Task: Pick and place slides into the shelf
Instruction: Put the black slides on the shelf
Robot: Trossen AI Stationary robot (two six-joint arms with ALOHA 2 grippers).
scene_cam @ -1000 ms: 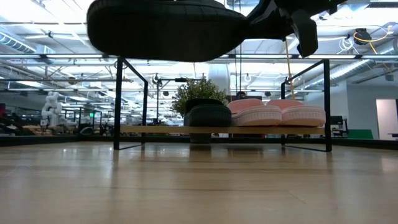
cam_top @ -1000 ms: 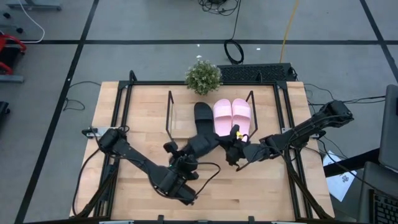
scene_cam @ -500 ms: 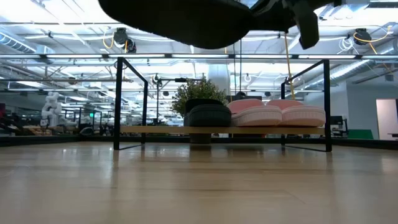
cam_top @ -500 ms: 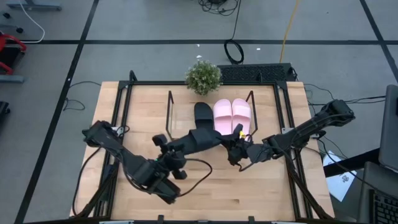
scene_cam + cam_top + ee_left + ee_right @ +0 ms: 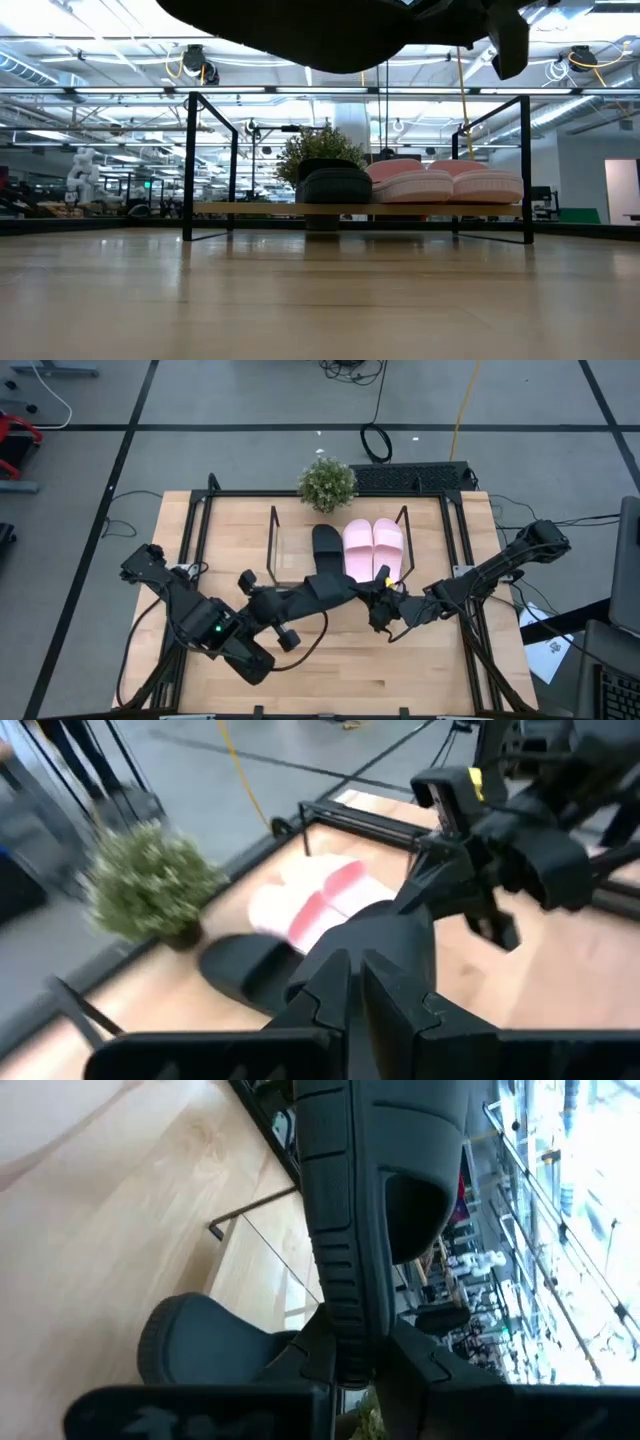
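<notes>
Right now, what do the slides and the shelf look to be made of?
Black slide, held between both grippers: matte, moulded in one piece, probably foam or rubber. Pink slides: same smooth moulded look with ridged sole edges, likely foam. Shelf: thin black wire side frames, apparently painted metal, and a pale board that looks like wood.

No text, label, brand, number or sign can be read in any view.

At centre frame in the high view, the shelf (image 5: 276, 550) sits on the worktop (image 5: 430, 670), holding one slide (image 5: 325, 542) left of two more (image 5: 374, 544). A potted plant (image 5: 327, 483) stands above it. Below, a fourth slide (image 5: 325, 590) hangs between the left pincer (image 5: 262, 600) and right pincer (image 5: 379, 603).
</notes>
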